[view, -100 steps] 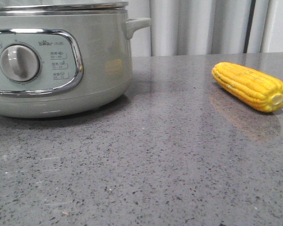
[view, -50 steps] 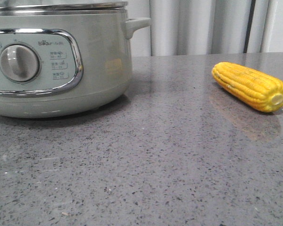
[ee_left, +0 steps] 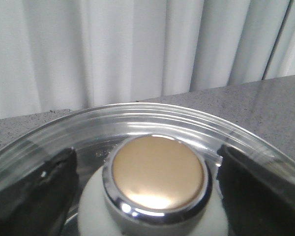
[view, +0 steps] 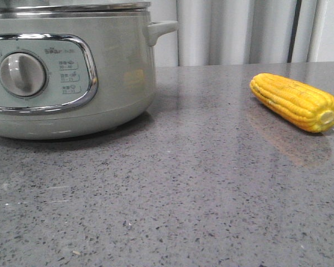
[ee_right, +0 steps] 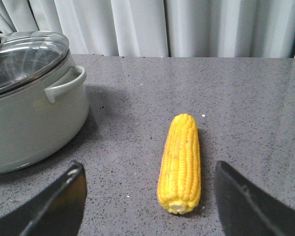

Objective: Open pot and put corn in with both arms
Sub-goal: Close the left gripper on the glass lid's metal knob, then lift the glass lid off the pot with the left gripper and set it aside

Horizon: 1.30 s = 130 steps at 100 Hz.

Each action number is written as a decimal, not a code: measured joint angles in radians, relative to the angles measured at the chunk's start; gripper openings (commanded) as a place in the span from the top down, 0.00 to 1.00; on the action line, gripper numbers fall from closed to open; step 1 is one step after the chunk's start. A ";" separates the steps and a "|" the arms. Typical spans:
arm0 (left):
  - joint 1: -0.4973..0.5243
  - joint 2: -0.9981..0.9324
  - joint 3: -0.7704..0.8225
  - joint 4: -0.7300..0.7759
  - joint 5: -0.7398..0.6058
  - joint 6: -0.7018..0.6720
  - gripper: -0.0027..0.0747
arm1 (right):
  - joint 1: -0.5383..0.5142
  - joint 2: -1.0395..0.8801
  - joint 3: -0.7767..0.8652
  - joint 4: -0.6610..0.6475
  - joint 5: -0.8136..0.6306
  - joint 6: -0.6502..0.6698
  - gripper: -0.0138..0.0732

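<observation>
Corn (view: pixel 296 102) lies on its side on the speckled grey countertop (view: pixel 172 194), well apart from the pot (view: pixel 72 72), which stands at the left with its glass lid (ee_right: pixel 24 56) on. Seen from the left wrist, the left gripper (ee_left: pixel 150 189) is spread wide, one dark finger on either side of the lid's gold-topped knob (ee_left: pixel 157 172) without touching it. Seen from the right wrist, the right gripper (ee_right: pixel 150 206) is likewise open, the cob lying between its fingers and ahead of them, stubby end nearest.
</observation>
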 measured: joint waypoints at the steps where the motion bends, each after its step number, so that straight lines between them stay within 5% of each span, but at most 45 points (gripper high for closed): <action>1: 0.000 0.000 0.000 -0.001 -0.003 0.000 0.37 | 0.000 0.000 0.000 0.000 0.000 0.000 0.29; 32: -0.002 0.002 -0.002 -0.007 -0.005 0.009 0.77 | 0.000 0.000 0.000 0.000 0.000 0.000 0.29; 86: 0.028 -0.126 -0.199 -0.012 0.074 0.009 0.79 | 0.000 0.000 0.000 0.000 0.000 0.000 0.30; 105: 0.175 -0.218 -0.215 -0.012 0.126 0.009 0.79 | 0.000 0.000 0.000 0.000 0.000 0.000 0.30; 130: 0.528 -0.264 -0.204 0.001 0.348 0.009 0.79 | 0.000 0.000 0.000 0.000 0.000 0.000 0.30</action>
